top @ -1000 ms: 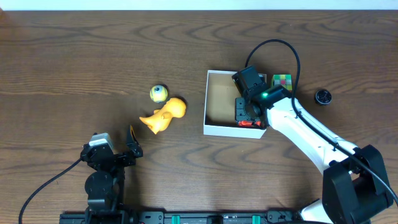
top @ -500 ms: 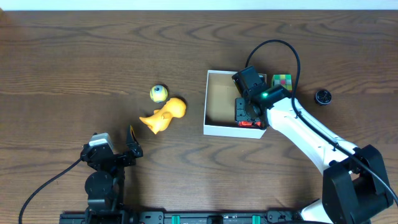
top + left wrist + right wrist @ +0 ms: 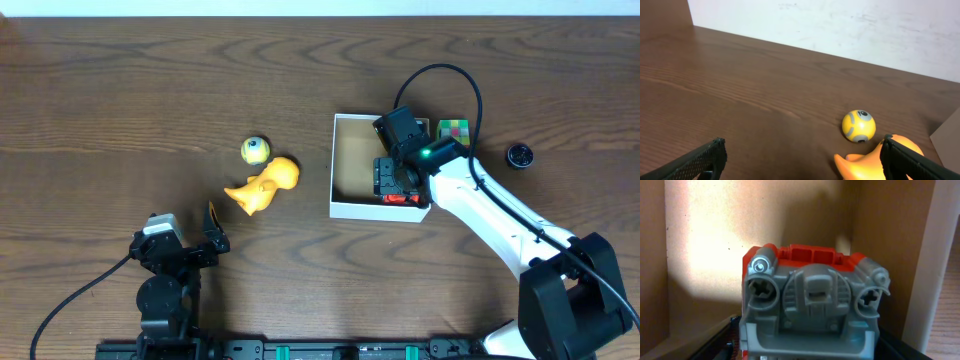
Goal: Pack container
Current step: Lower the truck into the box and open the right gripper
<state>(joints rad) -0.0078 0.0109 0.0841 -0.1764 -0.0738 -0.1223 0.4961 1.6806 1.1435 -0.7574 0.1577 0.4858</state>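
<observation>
Change: almost nothing has shifted for you in the overhead view; the right arm stays over the container's near right corner and the loose toys lie where they were.
Table: dark brown wood grain table [image 3: 120, 90], bare between the things on it.
Room: a white wall [image 3: 840, 25] stands along the table's far edge.
Container: the container [image 3: 360, 211] sits right of the table's middle, flat on the wood.
Facing: its open side faces up, brown inside showing.
Long axis: none, since it is square; its sides run nearly in line with the table edges, slightly skewed.
Right gripper: your right gripper [image 3: 390, 178] is down inside the container over a red and grey toy [image 3: 810, 305]; you cannot tell whether the jaws grip it.
Left gripper: your left gripper [image 3: 800, 150] is spread wide with nothing in it, near the table's front left.
Loose toys: a yellow ball [image 3: 256, 150] lies just beside an orange toy [image 3: 265, 187], left of the container; a coloured cube [image 3: 455, 130] and a small black round thing [image 3: 519, 155] lie to its right.
</observation>
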